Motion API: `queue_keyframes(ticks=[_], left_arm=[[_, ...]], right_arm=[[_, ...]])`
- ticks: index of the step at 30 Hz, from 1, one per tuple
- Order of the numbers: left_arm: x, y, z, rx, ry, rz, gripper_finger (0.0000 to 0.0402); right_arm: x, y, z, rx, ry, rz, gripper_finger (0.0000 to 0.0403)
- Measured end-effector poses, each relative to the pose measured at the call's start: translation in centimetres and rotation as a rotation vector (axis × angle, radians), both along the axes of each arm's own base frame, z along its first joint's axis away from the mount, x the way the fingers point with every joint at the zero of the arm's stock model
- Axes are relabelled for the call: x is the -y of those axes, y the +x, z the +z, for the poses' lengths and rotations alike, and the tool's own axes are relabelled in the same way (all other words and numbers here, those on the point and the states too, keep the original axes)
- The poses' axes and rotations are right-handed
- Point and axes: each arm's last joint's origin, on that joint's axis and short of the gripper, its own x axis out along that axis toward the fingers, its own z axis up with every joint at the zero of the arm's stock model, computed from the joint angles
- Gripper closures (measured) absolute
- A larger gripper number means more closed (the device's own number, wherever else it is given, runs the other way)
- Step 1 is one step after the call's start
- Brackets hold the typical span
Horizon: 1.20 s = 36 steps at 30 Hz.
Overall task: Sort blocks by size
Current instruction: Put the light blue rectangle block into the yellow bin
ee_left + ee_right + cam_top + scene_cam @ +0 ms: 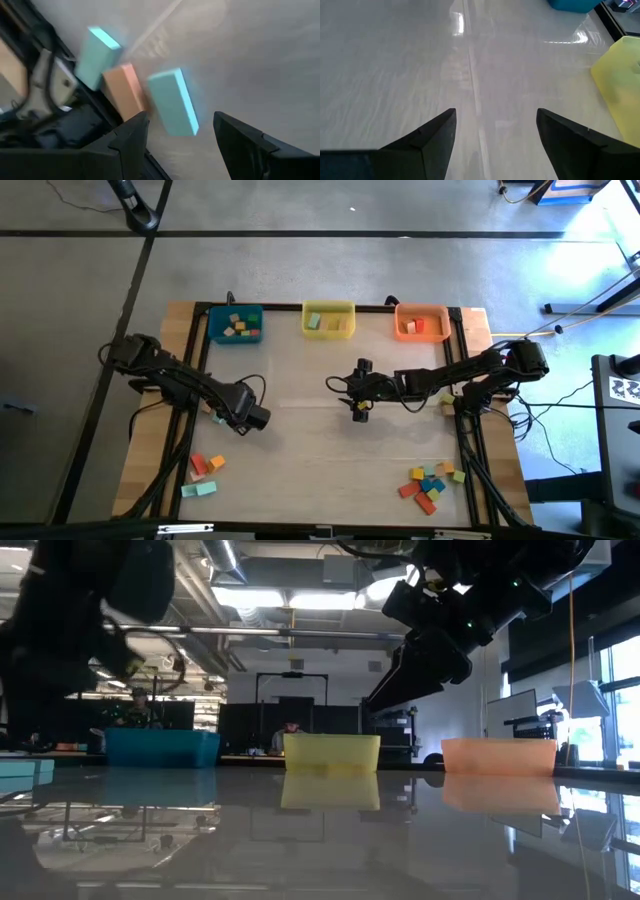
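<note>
Most blocks on the tabletop lie in two loose heaps near the table's front edge, one at the left (203, 470) and one at the right (430, 483). More blocks lie inside the bins. My left gripper (255, 418) (180, 120) is open and slants down over the table's left part. Its wrist view shows two teal bricks (172, 102) (97, 55) and a tan-orange brick (125, 90) lying flat by the black frame rail. The nearer teal one shows between the fingertips, untouched. My right gripper (338, 385) (496, 112) hangs open over bare table at mid-table.
Along the far edge stand a blue bin (236, 325), a yellow bin (328, 320) and an orange bin (421, 322). Black frame rails (195, 360) run along the table's left and right sides. Bare tabletop (310, 440) lies between the two arms.
</note>
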Motion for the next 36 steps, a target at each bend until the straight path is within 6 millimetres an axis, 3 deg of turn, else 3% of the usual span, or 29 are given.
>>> queue_keyframes(ticks=[11,17,25,30,36], left_arm=[[-0.6,-1.7,-2.7,-0.019,-0.027,0.006,0.0190],[-1.0,-2.3,-3.6,0.058,-0.082,0.008,0.0190],[-1.4,-2.9,-3.2,0.129,-0.109,0.009,0.0190],[-1.2,-2.3,-2.6,0.263,-0.146,-0.003,0.0190],[-1.4,-2.1,-3.5,0.367,-0.220,-0.063,0.0211]], right_arm=[[0.0,0.0,0.1,0.007,0.001,0.000,0.0127],[0.0,0.0,0.1,0.009,0.000,0.000,0.0127],[0.0,0.1,0.1,0.007,0.003,0.013,0.0127],[-0.1,0.1,0.1,0.007,0.006,0.018,0.0127],[-0.2,0.1,0.0,0.004,0.048,0.057,0.0127]])
